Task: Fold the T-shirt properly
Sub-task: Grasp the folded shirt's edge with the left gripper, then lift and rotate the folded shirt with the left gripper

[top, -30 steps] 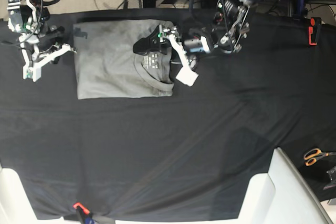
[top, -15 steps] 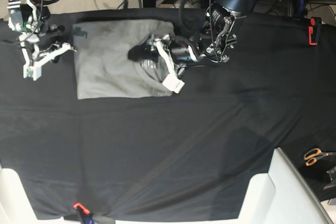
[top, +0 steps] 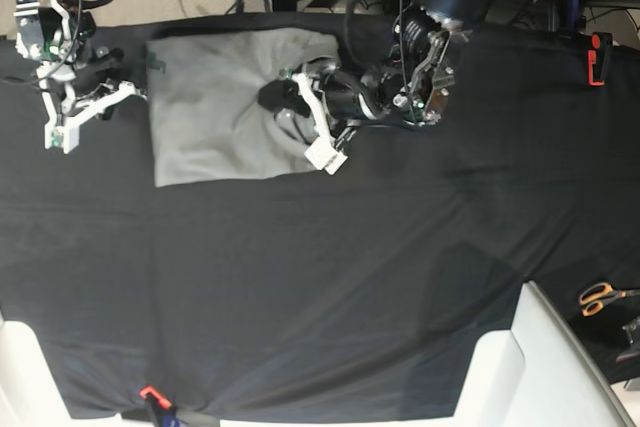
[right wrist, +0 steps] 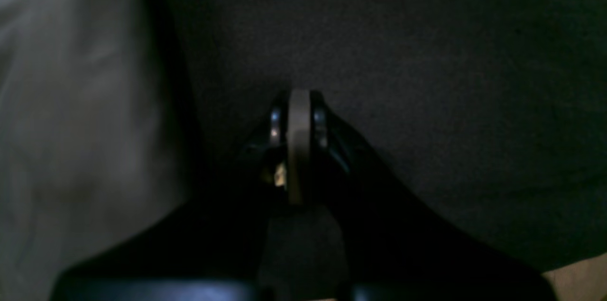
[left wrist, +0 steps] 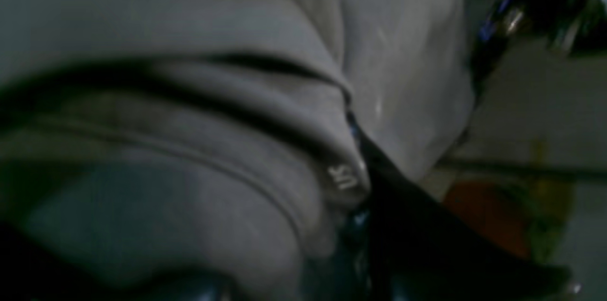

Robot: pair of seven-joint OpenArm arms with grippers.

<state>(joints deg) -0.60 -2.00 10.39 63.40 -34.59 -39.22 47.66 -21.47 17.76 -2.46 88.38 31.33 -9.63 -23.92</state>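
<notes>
T-shirt: the T-shirt (top: 215, 122) lies already folded into a rough rectangle at the far left of the black cloth (top: 330, 277), its collar side rucked up toward the left gripper.
Handling: likely light, limp and non-slip; it should sag and crease wherever it is unsupported, so a single pinch will drag the layers askew.
Where to take hold: judging by the layers, the collar hem or a folded corner, pinching all plies together.
Left gripper: the left gripper (top: 300, 112) sits on the collar; in the wrist view the grey neck hem (left wrist: 341, 180) bunches between nearly closed jaws, apparently pinched.
Right gripper: the right gripper (right wrist: 298, 116) is closed on nothing, over the black cloth beside the shirt's edge.
</notes>
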